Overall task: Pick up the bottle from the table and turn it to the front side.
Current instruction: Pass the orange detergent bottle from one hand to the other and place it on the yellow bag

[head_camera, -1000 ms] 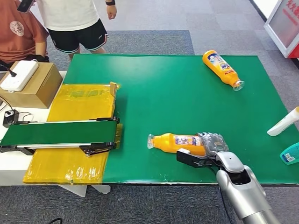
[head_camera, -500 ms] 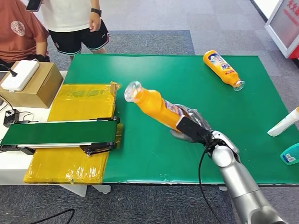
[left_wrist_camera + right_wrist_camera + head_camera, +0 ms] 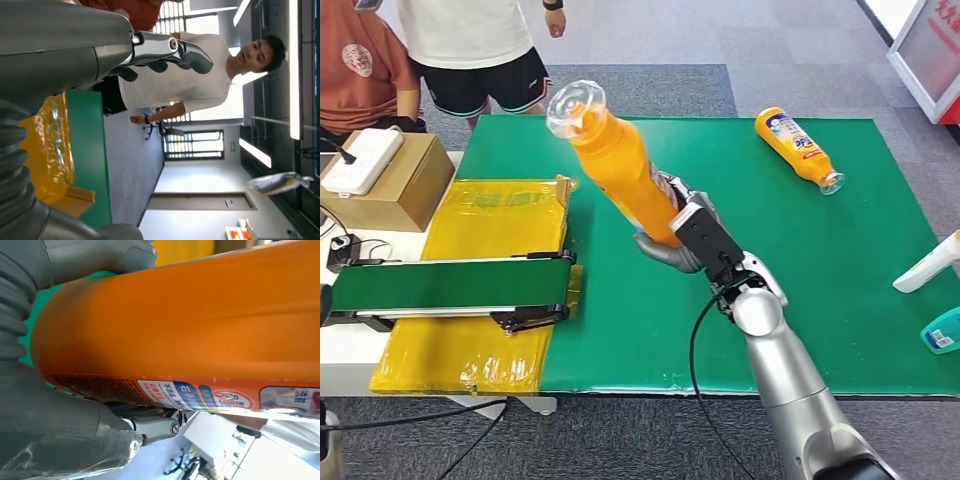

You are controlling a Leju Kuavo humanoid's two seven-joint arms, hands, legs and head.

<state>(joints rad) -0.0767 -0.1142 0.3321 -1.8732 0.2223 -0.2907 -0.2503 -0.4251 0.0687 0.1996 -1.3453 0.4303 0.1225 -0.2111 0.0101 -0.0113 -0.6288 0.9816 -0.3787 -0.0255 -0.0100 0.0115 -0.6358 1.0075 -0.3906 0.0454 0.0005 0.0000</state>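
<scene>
Left hand (image 3: 166, 50): fingers apart, holds nothing, raised in the air.

Bottle (image 3: 618, 165): orange, lifted clear of the mat (image 3: 773, 250), tilted, clear cap end up and away from the right hand (image 3: 682, 240), which grips its lower body; label (image 3: 226, 397) lies against the fingers.

Judged: rigid smooth plastic, probably full and fairly heavy, top-heavy in this low grip, so it may slip when turned. A mid-body hold would be steadier.

Second bottle (image 3: 797, 148): lies well beyond the right hand.

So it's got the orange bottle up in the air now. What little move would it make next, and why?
Probably roll the wrist a little. The right hand grips the orange bottle by its base, tilted above the green mat, and the label shows along just one edge in the right wrist view, so the front likely isn't facing forward yet.
</scene>
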